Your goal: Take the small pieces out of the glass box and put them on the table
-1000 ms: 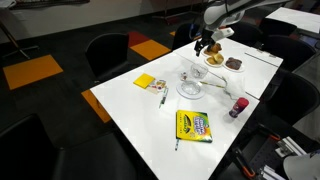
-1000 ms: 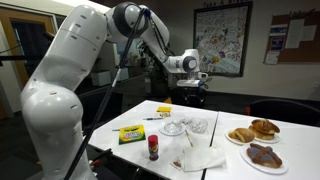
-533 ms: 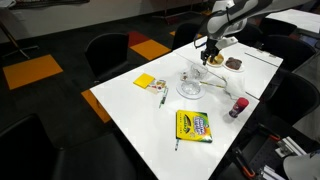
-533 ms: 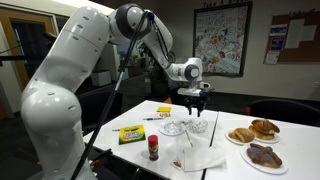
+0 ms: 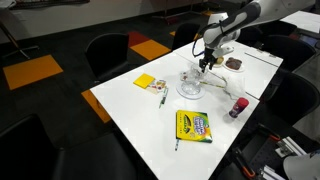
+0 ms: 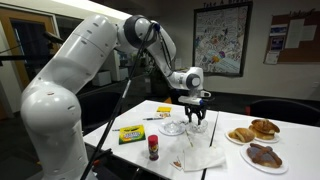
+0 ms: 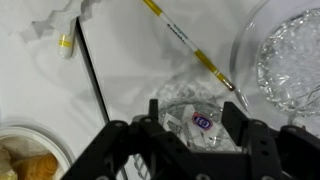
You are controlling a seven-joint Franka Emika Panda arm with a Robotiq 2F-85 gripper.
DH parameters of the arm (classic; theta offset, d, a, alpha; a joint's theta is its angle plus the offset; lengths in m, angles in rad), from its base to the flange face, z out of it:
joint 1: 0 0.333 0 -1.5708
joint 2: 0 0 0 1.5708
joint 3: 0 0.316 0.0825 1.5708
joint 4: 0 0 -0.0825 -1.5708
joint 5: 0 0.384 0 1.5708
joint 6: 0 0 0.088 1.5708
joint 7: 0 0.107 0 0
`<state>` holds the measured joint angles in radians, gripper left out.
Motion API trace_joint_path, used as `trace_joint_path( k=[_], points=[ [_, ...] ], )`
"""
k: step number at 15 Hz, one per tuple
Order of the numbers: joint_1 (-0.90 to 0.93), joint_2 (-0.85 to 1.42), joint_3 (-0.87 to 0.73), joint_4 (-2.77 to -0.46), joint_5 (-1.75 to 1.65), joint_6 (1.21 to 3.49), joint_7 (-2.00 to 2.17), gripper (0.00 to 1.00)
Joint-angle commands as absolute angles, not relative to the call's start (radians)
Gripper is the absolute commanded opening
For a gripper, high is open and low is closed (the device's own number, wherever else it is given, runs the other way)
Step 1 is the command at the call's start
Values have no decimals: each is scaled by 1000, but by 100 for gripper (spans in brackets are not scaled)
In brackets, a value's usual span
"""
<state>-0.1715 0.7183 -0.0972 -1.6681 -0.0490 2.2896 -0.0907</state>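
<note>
Wrist view: the hand (image 7: 193, 112), fingers spread, hangs over one glass box (image 7: 203, 125) on the bench (image 7: 130, 50), beside one round dish (image 7: 290, 50).

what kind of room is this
Probably an office or meeting room: dark office chairs stand around a large white table, the floor has orange carpet tiles, and a poster hangs on the wall.

End effector (image 6: 195, 117) lower, now just above the glass box (image 7: 200, 122).
</note>
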Motion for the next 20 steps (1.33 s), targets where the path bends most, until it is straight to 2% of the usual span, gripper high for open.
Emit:
trace_joint_path(
  k=[1,2,3,5,6,7,10,11,13,14,15,16,18,20],
  points=[
    [-195,774,-88,-1575,-18,2269,-91,63],
    [-200,782,-86,-1555,-8,2263,-93,61],
    [-203,788,-85,-1538,-1,2260,-93,55],
    [-207,803,-87,-1506,9,2258,-92,51],
    [-207,811,-89,-1495,9,2259,-91,42],
    [-208,816,-90,-1488,8,2262,-91,49],
    [-209,847,-92,-1468,1,2275,-96,57],
    [-207,864,-92,-1458,-2,2282,-97,63],
    [-214,894,-91,-1437,-5,2293,-111,63],
    [-215,907,-90,-1426,-6,2300,-115,67],
    [-217,919,-89,-1416,-8,2308,-120,65],
    [-218,929,-89,-1406,-9,2312,-125,70],
    [-223,949,-85,-1386,-6,2316,-135,94],
    [-224,962,-83,-1370,-7,2320,-144,100]
  ],
)
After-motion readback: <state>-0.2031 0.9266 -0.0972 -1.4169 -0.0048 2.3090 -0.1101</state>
